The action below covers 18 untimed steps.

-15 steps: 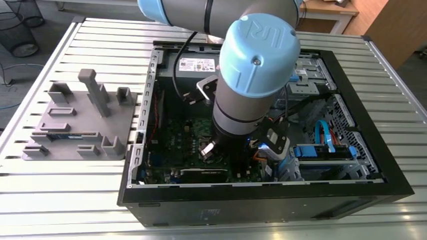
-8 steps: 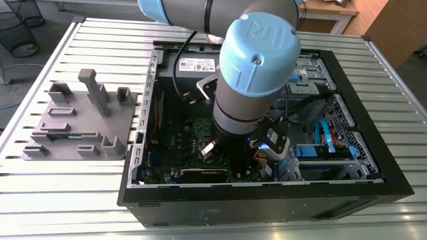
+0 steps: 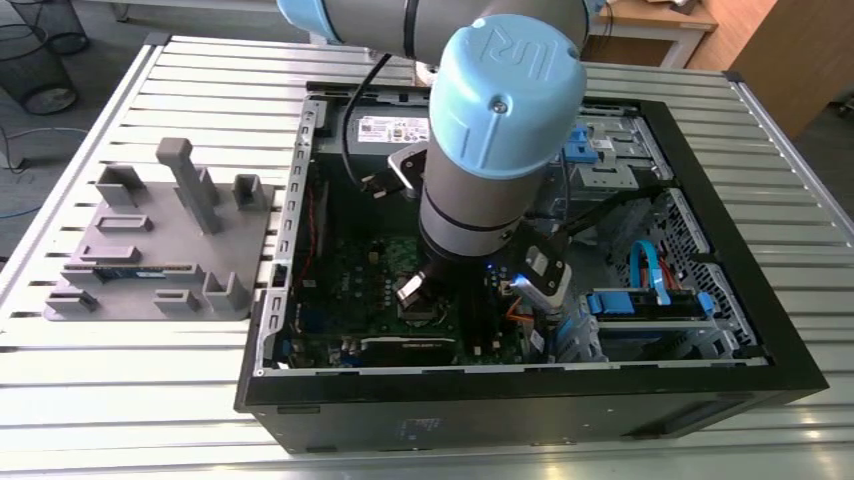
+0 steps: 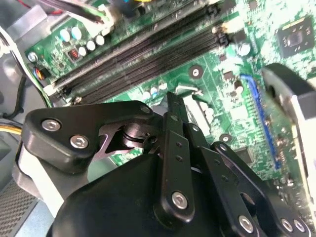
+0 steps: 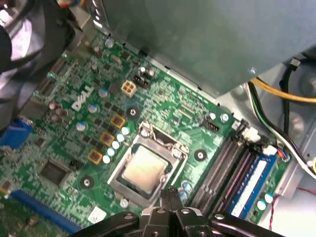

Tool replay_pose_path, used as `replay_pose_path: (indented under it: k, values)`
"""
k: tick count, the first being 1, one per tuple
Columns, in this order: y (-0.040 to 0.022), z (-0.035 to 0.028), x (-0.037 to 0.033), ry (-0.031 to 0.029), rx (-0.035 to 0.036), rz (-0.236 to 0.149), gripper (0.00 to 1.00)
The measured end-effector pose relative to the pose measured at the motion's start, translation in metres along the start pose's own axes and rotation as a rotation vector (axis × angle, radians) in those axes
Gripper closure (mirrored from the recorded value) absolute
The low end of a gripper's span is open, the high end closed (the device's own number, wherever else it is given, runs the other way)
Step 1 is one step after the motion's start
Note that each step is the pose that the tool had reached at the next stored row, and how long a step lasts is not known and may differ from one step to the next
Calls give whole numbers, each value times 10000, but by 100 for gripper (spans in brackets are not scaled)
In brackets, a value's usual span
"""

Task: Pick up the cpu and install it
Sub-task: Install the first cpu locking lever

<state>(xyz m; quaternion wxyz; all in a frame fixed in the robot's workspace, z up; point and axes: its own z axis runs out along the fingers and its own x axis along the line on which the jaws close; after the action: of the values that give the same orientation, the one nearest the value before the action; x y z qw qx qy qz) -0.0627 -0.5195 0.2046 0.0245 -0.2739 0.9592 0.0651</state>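
Observation:
The cpu [image 5: 143, 170], a small square chip with a silvery top, lies flat in the metal-framed socket [image 5: 148, 165] on the green motherboard [image 5: 74, 133]. My gripper [image 5: 171, 193] hovers just beside the socket's edge, its two thin black fingers pressed together with nothing between them. In the second wrist view the black gripper [image 4: 173, 106] points down at the board, with the socket frame [image 4: 193, 104] just past its tip. In the exterior view the arm reaches down into the open computer case, and the gripper [image 3: 416, 292] is low over the board's middle.
A grey power-supply box [image 5: 197, 39] overhangs the board near the socket. Black memory slots [image 5: 224, 170] and yellow and black cables [image 5: 276, 94] run beside it. The grey holder tray [image 3: 160, 250] with upright blocks sits on the slatted table at the exterior view's left, outside the case wall [image 3: 287, 250].

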Motion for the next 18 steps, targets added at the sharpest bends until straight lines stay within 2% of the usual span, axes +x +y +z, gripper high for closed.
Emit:
replay_pose_path:
  k: [5, 9, 18]
  values:
    - [95, 7, 86, -12, 7, 1, 89]
    - [138, 0, 144, -48, 35, 7, 89]
    - [165, -218, 124, -81, 57, 44, 89]
